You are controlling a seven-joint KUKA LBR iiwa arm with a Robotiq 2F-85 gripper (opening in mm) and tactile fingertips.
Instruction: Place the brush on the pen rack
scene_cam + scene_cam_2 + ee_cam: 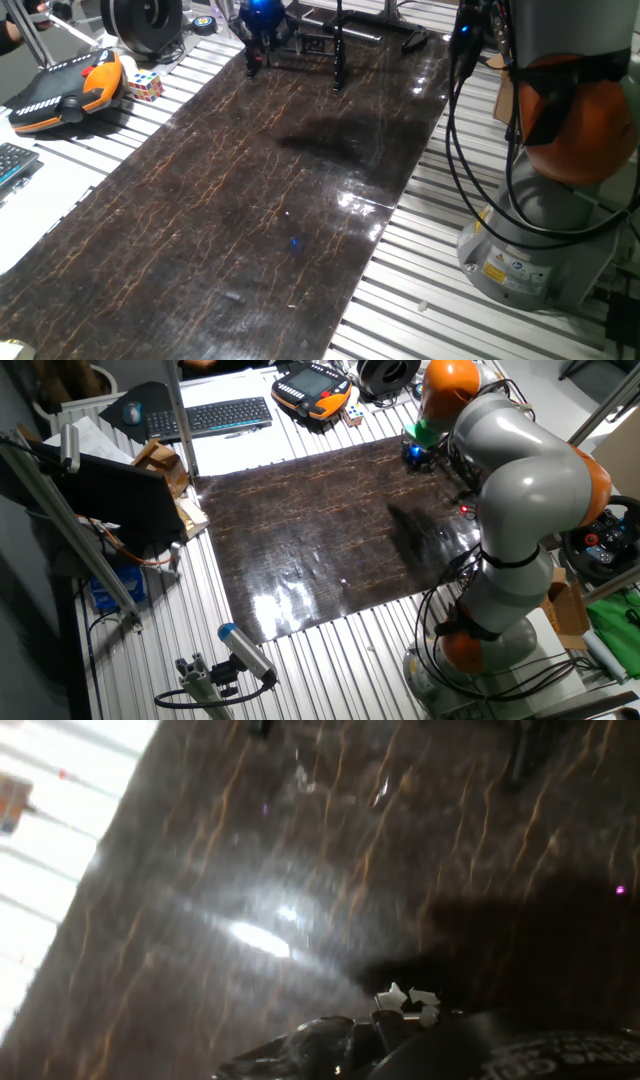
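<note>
The pen rack (338, 55) is a black frame with slim posts at the far end of the dark marbled mat (270, 200). My gripper (254, 60), lit blue, hangs over the rack's left end. Its fingers are dark against the rack, so I cannot tell how the jaws stand. In the other fixed view the gripper (414, 453) shows beside the arm, and the rack is hidden. The hand view is blurred and shows the mat (300, 870) with glare, dark gripper parts at the bottom, and the white slatted table and part of the colour cube at the left. I cannot make out the brush in any view.
A big black spool (140, 22), an orange-black pendant (70, 90) and a colour cube (143, 85) lie at the far left. A keyboard (10, 165) sits at the left edge. The robot base (540, 230) and cables (455, 150) stand right of the mat.
</note>
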